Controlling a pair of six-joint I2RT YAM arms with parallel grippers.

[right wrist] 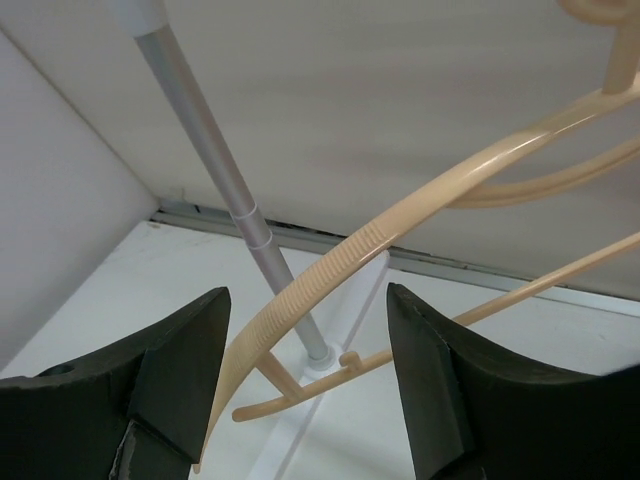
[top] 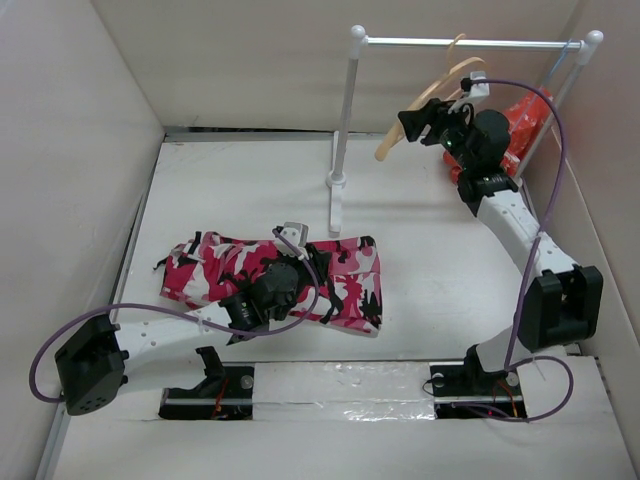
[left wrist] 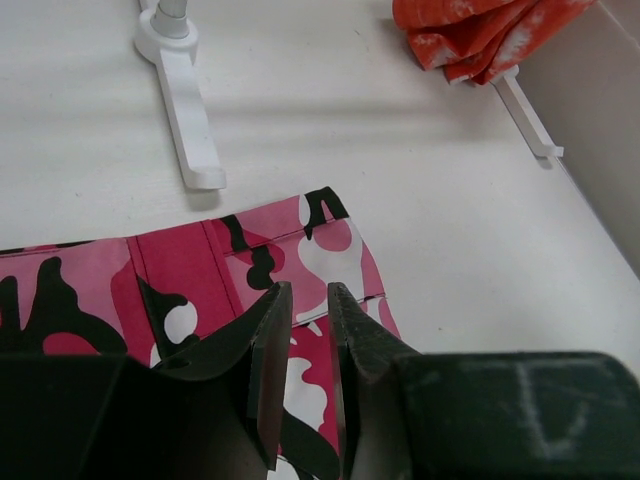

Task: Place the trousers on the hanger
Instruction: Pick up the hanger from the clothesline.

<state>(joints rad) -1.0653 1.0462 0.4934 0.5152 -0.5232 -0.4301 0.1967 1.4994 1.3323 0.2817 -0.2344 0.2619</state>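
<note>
**Trousers on the table, hanger on the rail**

We found the trousers (top: 345, 285) spread flat on the white table (top: 240, 180), toward its near side and just in front of the foot of the white rack (top: 345, 110). The left gripper (left wrist: 308, 290) sat well above the cloth close to one of its edges. Its fingers were almost together, with only a slim slit between them. Camouflage print showed through that slit, and we could not tell whether any fold was caught there. The hanger (top: 448, 80) hung tilted from the rail (top: 500, 43) at the far right, well apart from the trousers. The right gripper (right wrist: 305, 300) was up beside it, fingers spread wide, and one curved tan arm of the hanger crossed the gap between them. We could not tell whether it touched either finger. An orange-red cloth (top: 525, 120) lay bunched behind that arm, by the rack's right leg.
</note>
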